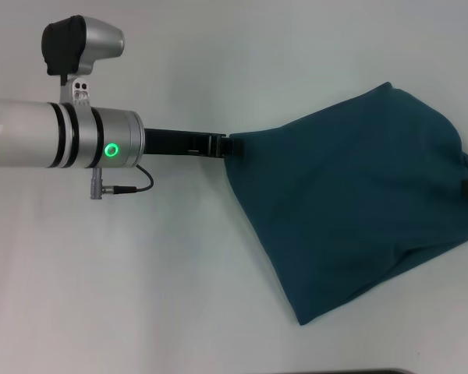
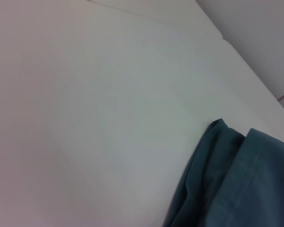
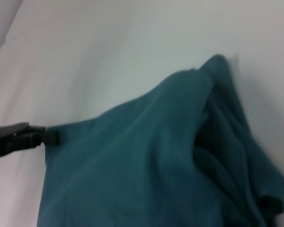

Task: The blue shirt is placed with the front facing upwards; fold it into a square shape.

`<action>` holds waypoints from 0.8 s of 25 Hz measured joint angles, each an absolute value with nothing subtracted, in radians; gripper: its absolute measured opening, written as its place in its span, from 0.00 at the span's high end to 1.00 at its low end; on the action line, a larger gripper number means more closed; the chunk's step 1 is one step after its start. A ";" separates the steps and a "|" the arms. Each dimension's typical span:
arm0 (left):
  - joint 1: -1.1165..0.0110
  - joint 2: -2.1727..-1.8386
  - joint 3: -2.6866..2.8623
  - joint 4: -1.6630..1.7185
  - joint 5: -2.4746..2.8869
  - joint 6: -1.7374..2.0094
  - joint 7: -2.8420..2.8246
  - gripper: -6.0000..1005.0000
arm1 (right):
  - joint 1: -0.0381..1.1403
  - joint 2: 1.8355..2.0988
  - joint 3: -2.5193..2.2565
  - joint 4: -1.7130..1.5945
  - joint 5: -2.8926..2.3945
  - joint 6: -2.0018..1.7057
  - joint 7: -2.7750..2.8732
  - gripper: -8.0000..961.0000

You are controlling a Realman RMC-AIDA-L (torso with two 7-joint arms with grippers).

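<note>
I see even, bright overhead light, no hard glare on the white table (image 1: 179, 296). Soft shadow under the blue shirt (image 1: 359, 210) edge. Both wrist views soft, esp. right wrist, w/ pinkish dimming toward corners.

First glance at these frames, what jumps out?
The blue shirt dominates the right half of the head view, bunched into a lifted sheet over the white table. The left end effector, reaching in from the left, is pinching its corner. The right end effector barely shows at the right edge.
</note>
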State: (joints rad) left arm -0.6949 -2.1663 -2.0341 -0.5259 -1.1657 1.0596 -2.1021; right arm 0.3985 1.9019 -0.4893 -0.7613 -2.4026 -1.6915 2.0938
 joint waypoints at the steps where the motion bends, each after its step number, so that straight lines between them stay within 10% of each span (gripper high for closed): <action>1: -0.695 -2.165 -2.034 -0.526 -1.166 1.061 -2.103 0.86 | 0.398 1.902 -0.489 -0.761 -2.403 -1.692 2.094 0.19; 13: -0.696 -2.162 -2.034 -0.531 -1.163 1.076 -2.106 0.93 | 0.422 1.910 -0.528 -0.750 -2.409 -1.684 2.089 0.22; 20: -0.697 -2.159 -2.041 -0.534 -1.163 1.071 -2.106 0.93 | 0.419 1.912 -0.524 -0.750 -2.448 -1.673 2.093 0.51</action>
State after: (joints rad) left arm -0.6967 -2.1591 -2.0412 -0.5341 -1.1633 1.0715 -2.1061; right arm 0.4189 1.9116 -0.5242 -0.7501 -2.4477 -1.6730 2.0928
